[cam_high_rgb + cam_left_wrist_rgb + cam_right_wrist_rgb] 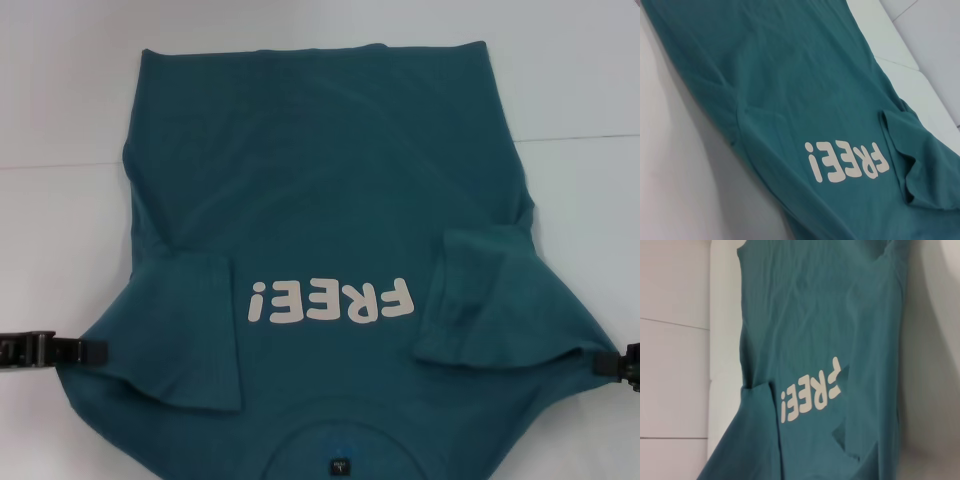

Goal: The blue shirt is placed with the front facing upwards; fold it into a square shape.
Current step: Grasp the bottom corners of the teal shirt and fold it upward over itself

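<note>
The blue shirt (pixel 320 200) lay flat with both sleeves folded in, the body not yet folded, the left gripper (pixel 95 352) and right gripper (pixel 612 366) at its lower edges, fingers I cannot tell.

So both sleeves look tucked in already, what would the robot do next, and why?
Probably drag the shirt toward the bottom edge of the picture, still spread wide. The left end effector and right end effector sit at the outer edges of the blue shirt, which is still wide near the collar, with both sleeves folded in beside the white lettering. Narrowing it can come after that, in making a square.
</note>
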`<state>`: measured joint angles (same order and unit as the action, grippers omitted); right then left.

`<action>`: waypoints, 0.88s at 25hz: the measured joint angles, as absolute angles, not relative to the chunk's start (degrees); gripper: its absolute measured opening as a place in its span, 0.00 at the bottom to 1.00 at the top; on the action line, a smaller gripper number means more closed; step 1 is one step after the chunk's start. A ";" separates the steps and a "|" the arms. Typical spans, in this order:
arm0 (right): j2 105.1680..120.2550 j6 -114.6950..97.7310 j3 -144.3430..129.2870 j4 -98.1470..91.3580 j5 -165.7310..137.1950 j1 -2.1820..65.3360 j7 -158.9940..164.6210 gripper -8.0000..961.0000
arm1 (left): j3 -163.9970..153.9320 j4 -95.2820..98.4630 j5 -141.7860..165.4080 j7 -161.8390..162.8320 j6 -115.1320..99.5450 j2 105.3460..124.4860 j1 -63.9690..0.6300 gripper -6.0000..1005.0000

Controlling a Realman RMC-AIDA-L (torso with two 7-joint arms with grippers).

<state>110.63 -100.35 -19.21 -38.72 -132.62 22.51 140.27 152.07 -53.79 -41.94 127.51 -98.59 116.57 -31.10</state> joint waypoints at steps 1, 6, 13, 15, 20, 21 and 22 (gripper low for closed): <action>110.60 -100.91 -19.01 -38.72 -132.62 22.39 140.12 0.07 | 152.36 -53.79 -41.95 127.64 -99.16 116.59 -30.96 0.05; 110.56 -103.54 -18.63 -38.68 -132.62 21.49 139.67 0.07 | 153.94 -54.53 -42.01 127.85 -102.33 117.03 -30.01 0.05; 110.43 -107.95 -17.07 -39.15 -132.68 19.09 139.41 0.07 | 155.35 -57.98 -44.61 129.05 -107.13 118.04 -27.19 0.05; 110.06 -108.52 -16.32 -39.15 -132.74 18.30 139.38 0.07 | 155.45 -59.07 -45.14 129.56 -107.97 118.39 -26.11 0.05; 109.28 -109.64 -15.34 -38.70 -132.73 16.88 139.29 0.08 | 155.51 -60.97 -45.90 130.41 -109.52 119.32 -24.36 0.05; 109.26 -110.18 -14.94 -38.61 -132.72 16.85 139.27 0.08 | 155.56 -61.26 -46.35 130.48 -110.18 119.40 -24.16 0.05; 109.25 -110.81 -14.47 -38.54 -132.71 16.82 139.23 0.08 | 155.76 -61.42 -46.75 130.55 -110.84 119.43 -24.04 0.05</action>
<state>109.25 -110.81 -14.47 -38.54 -132.71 16.82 139.23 155.77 -61.42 -46.75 130.55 -110.84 119.43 -24.04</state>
